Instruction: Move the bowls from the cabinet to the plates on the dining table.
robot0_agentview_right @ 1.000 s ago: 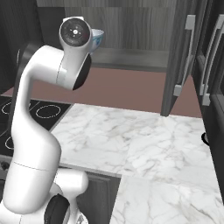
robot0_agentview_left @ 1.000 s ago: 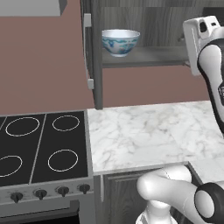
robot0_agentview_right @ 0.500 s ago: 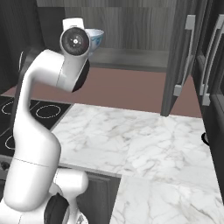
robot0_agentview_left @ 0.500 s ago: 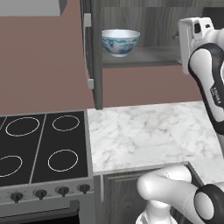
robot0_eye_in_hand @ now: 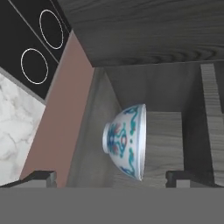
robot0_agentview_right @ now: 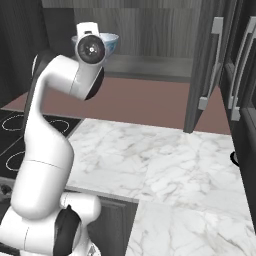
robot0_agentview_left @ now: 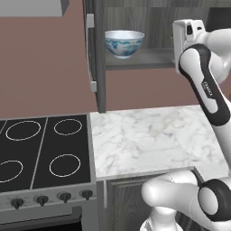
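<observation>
White with a blue-green pattern, the bowl (robot0_agentview_left: 124,43) sits upright on the shelf of the open cabinet (robot0_agentview_left: 135,64), above the marble counter (robot0_agentview_left: 149,140) right of the black stove (robot0_agentview_left: 43,151). My hand (robot0_eye_in_hand: 109,178) hangs wide, empty, facing the bowl, not touching it.

The one trace of lettering is a small dark mark on the robot arm (robot0_agentview_left: 208,88), on its white forearm link at about three o'clock in the left base view; it may be a maker's name, but it is too small to read. Nothing else carries readable text, numbers or signs.
</observation>
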Available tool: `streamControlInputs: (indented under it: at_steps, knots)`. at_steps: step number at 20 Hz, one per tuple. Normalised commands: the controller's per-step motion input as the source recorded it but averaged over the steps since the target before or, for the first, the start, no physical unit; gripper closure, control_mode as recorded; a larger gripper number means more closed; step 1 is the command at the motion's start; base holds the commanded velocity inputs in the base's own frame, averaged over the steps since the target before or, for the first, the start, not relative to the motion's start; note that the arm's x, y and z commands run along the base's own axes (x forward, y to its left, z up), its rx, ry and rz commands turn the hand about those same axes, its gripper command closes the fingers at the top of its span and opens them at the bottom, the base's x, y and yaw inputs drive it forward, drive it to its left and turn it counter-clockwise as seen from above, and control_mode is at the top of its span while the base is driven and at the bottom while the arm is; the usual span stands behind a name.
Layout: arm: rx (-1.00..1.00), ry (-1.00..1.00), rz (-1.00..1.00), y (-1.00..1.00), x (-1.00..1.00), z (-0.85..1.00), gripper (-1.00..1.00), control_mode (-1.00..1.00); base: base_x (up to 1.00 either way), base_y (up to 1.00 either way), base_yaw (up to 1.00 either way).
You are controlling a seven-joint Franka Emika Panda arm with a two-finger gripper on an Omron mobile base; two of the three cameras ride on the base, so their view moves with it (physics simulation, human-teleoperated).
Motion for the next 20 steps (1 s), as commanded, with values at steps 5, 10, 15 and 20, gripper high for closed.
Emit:
streamControlInputs:
  at_steps: [5,10,15,20]
  knots:
    - [0.0,0.01,0.1,0.0,0.47,0.0,-1.0,-1.0,0.0,0.0,0.0]
    - [0.0,0.06,0.15,0.03,0.36,0.0,-1.0,-1.0,0.0,0.0,0.0]
    - [0.0,0.1,0.16,0.01,0.27,0.03,-1.0,-1.0,0.0,0.0,0.0]
    - [0.0,0.09,0.15,0.0,0.23,0.1,-1.0,-1.0,0.0,0.0,0.0]
